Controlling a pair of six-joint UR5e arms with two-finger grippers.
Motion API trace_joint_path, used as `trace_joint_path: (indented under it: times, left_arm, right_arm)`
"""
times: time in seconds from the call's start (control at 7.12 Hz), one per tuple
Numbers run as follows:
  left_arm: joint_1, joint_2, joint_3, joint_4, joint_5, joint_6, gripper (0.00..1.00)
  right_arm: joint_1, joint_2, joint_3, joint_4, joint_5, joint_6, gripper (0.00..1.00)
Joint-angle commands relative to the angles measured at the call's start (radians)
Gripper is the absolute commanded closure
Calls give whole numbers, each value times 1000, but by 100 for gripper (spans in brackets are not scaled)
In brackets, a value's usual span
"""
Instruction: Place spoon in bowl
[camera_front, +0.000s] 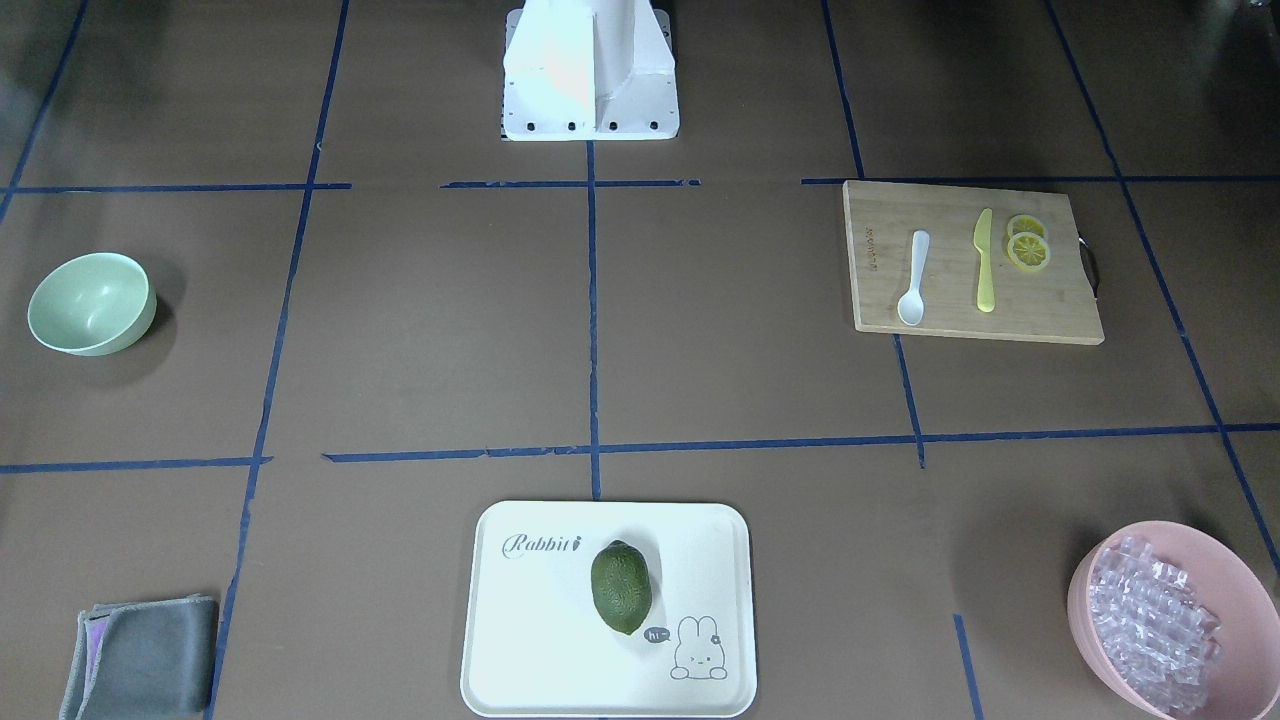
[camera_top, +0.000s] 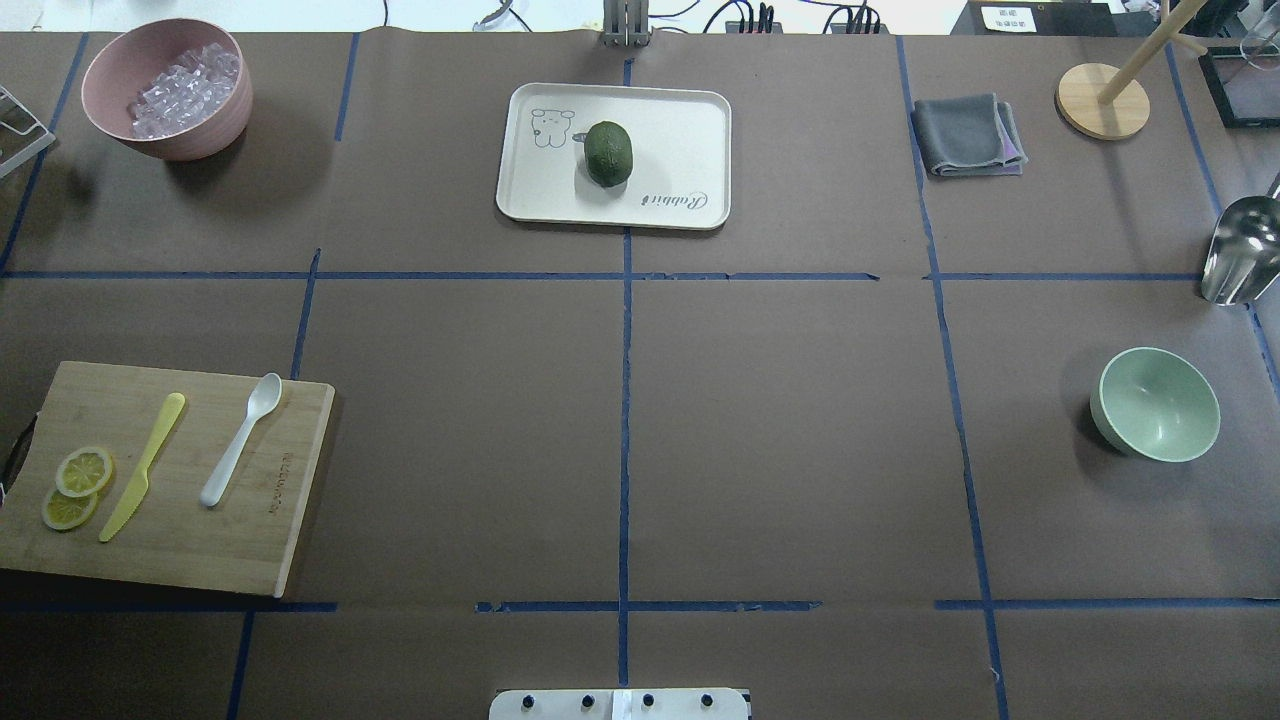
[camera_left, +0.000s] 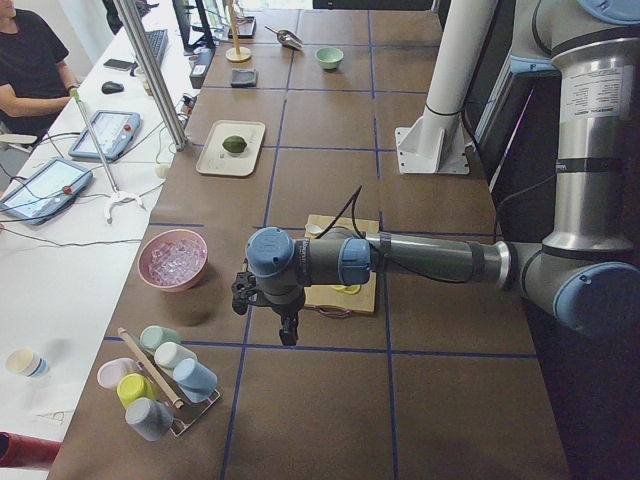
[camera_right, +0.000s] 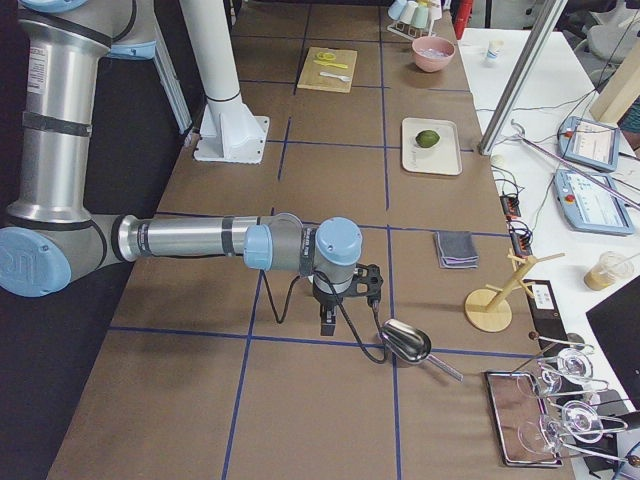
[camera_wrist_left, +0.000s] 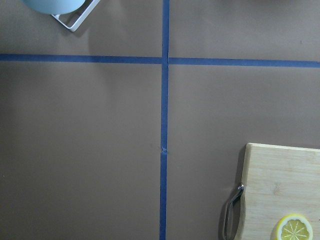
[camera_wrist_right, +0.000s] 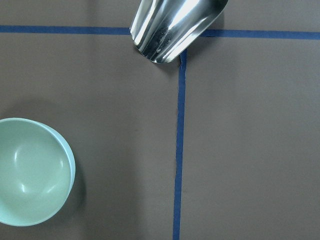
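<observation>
The white spoon (camera_front: 913, 278) lies on the wooden cutting board (camera_front: 1060, 315), beside a yellow knife; it also shows in the overhead view (camera_top: 240, 440). The mint-green bowl (camera_front: 90, 303) stands empty at the table's other end (camera_top: 1158, 404), and at the lower left of the right wrist view (camera_wrist_right: 30, 172). My left gripper (camera_left: 287, 330) hangs over the table just off the board's handle end. My right gripper (camera_right: 327, 322) hangs between the bowl and a metal scoop. Neither gripper's fingers show in a close view, but both grippers are open.
A yellow knife (camera_top: 143, 466) and lemon slices (camera_top: 76, 485) share the board. A pink bowl of ice cubes (camera_top: 168, 88), a tray (camera_top: 680, 130) with a green fruit (camera_top: 608, 153), a grey cloth (camera_top: 966, 135), a metal scoop (camera_wrist_right: 172, 25) and a rack of cups (camera_left: 160, 385) stand around.
</observation>
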Motion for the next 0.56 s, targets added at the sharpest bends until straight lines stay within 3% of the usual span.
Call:
trace_joint_path:
  times: [0.0,0.42]
  left_arm:
    - [1,-4,-4,-1,-1,-1,0]
    - [1,14,-24,-17,-53,10,0]
  right_arm:
    - [0,0,-1,0,3,0,0]
    - [-2,7,5,3,9,2,0]
